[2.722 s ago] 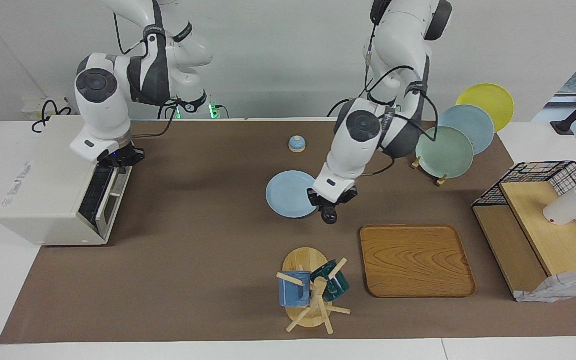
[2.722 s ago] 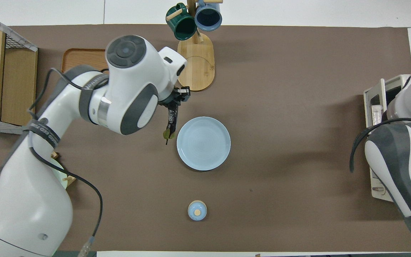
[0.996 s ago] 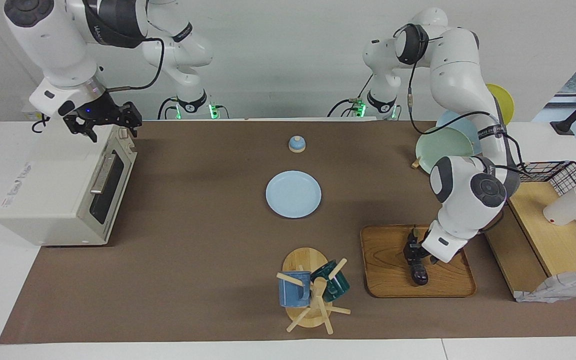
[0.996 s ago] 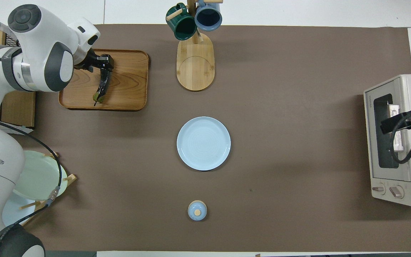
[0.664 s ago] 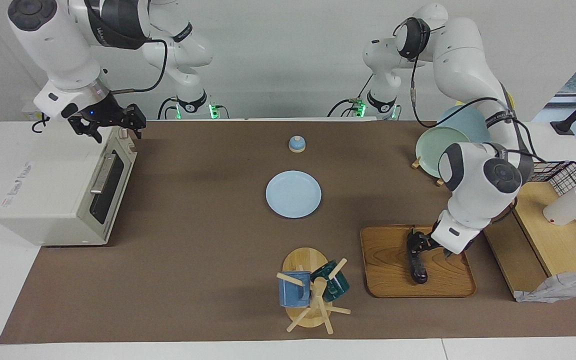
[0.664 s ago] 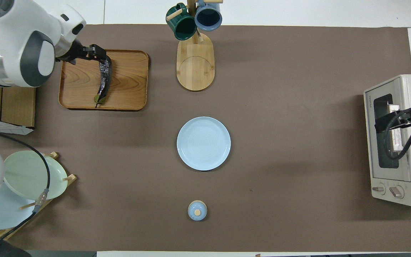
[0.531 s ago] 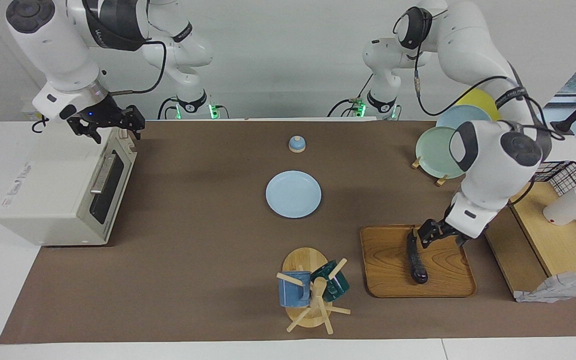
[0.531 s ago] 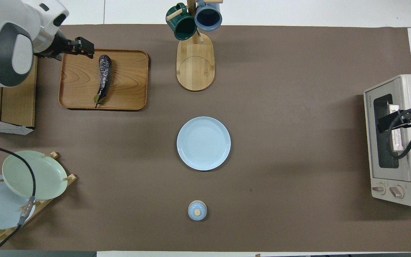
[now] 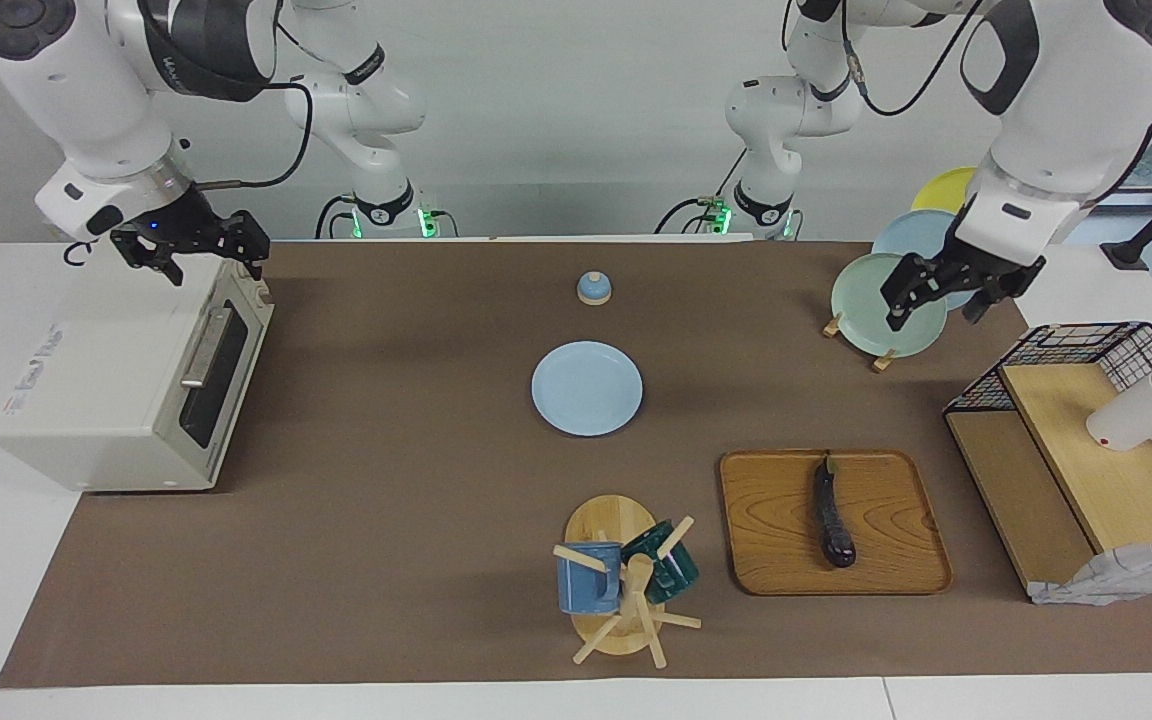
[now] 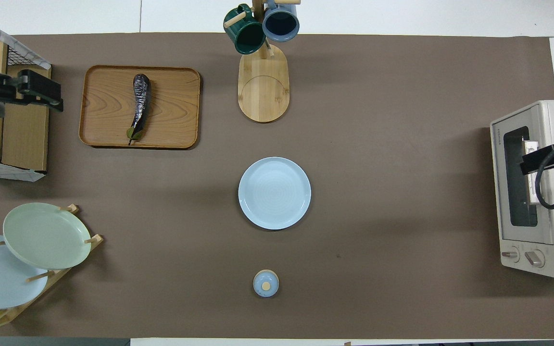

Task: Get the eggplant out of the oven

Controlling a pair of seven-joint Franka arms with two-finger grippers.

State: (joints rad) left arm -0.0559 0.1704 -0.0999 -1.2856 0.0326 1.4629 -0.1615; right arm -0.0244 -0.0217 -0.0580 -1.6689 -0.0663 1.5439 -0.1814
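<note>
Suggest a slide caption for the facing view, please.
Eggplant rests on wooden tray; oven door closed, both arms raised.

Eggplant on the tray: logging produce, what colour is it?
The eggplant is dark purple-black with a small greenish stem tip; the overhead view shows it best.

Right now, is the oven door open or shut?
Shut: the oven door stands flush against its front, handle up, and the eggplant lies outside on the tray.
</note>
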